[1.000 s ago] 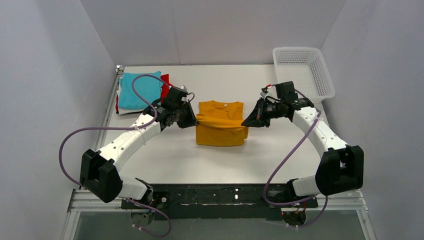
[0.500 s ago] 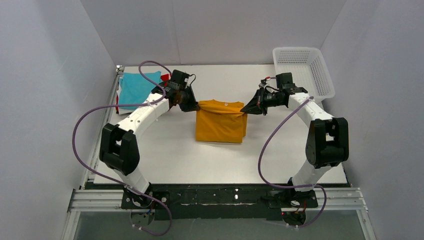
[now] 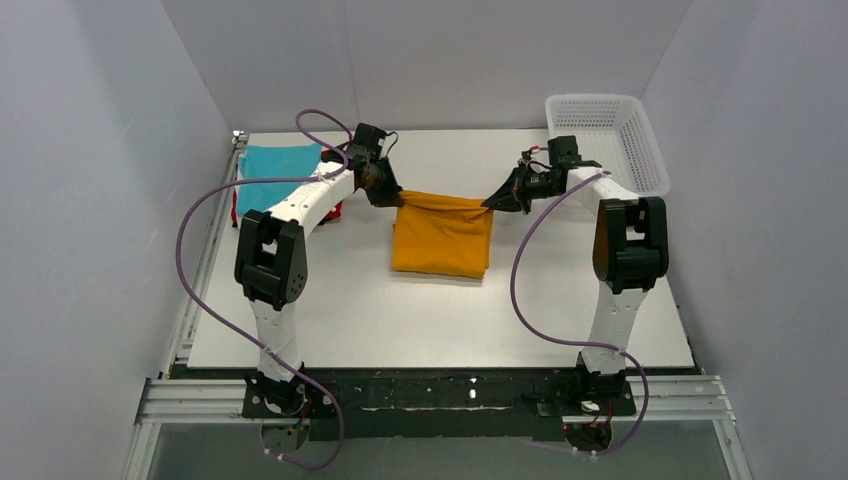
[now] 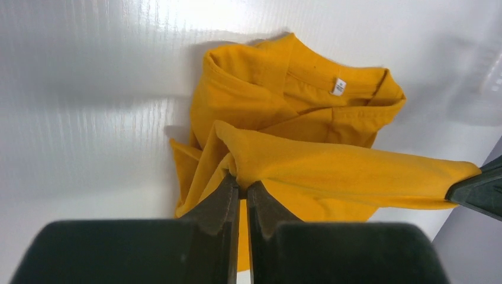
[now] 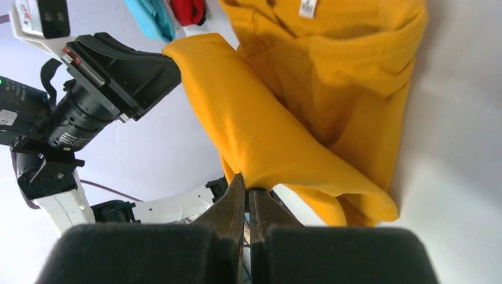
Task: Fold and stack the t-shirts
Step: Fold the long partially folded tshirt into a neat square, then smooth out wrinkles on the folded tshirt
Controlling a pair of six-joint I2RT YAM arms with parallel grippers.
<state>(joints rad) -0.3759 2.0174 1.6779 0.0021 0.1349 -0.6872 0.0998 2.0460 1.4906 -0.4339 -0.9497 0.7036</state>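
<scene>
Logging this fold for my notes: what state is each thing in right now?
Large mustard-orange cloth t-shirt: one edge lifted, stretched between both tools, rest on white table.
Left tool: shut on the shirt.
Right tool: shut on the shirt.
Turquoise cloth t-shirt: folded flat, far left.
White plastic mesh basket: upright.

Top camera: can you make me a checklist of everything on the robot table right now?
Surface: white table, nothing spilled that I can see.
Job's things: orange shirt mid-table, a fold of it lifted and stretched between both grippers; turquoise shirt on top of a pile at far left, red shirt peeking out beside it.
Clutter: white basket at the far right corner.
Grippers: left gripper shut on the orange shirt; right gripper shut on it too.
Cables: purple left cable and right cable loop off the arms.
Surroundings: pale walls on three sides; metal frame at the near edge.
</scene>
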